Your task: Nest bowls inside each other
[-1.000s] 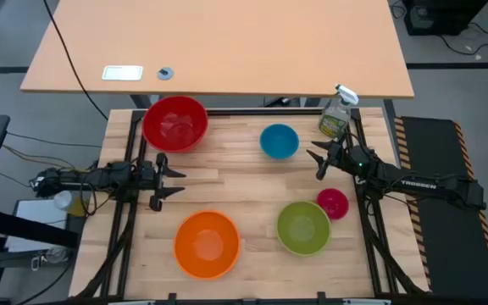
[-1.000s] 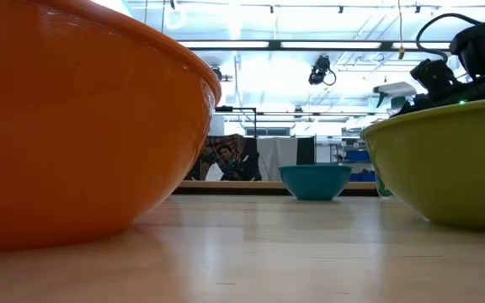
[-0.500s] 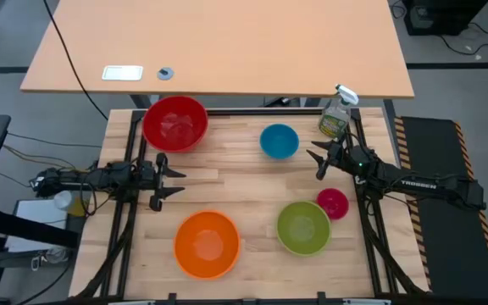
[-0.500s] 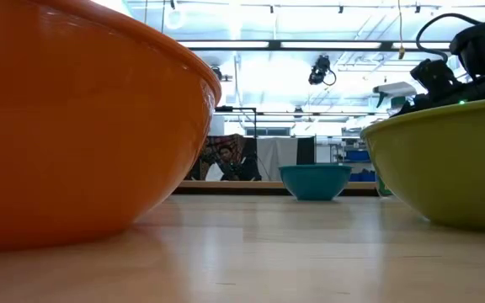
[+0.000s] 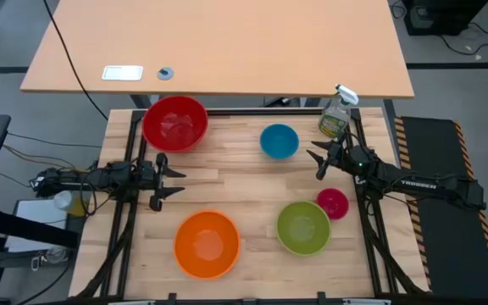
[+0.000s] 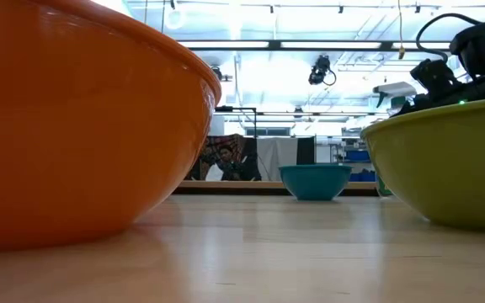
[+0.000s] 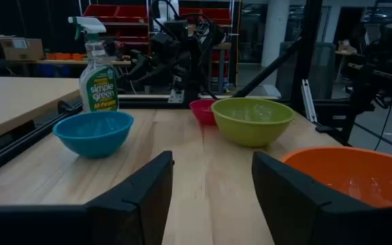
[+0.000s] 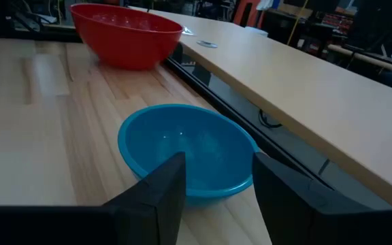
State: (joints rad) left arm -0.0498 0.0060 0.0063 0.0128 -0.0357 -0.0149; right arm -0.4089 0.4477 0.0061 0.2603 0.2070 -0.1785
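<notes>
Five bowls sit apart on the wooden table [image 5: 244, 182], none yet nested, as two robot arms wait at opposite edges. The red bowl [image 5: 174, 123] stands at the far left corner, the blue bowl [image 5: 279, 141] at the far middle, the orange bowl [image 5: 207, 244] and the green bowl [image 5: 303, 227] along the near side, with the small pink bowl [image 5: 333, 203] just beside the green one, toward the right edge. The left gripper [image 5: 166, 179] hangs over the left side of the table, its fingers parted and empty, pointed across the open middle. The right gripper [image 5: 316, 163] hovers near the right edge, jaws likewise parted on nothing and aimed at the blue bowl, which sits mid-frame in its wrist view. The task appears to be at its opening step: judged from this pose, the right arm's likeliest move is to reach forward, pinch the blue bowl's rim and lift it clear. A spray bottle [image 5: 336, 114] stands close behind that arm at the far right corner and could be knocked on a wide swing. The table's centre is bare, leaving room to carry bowls across.
</notes>
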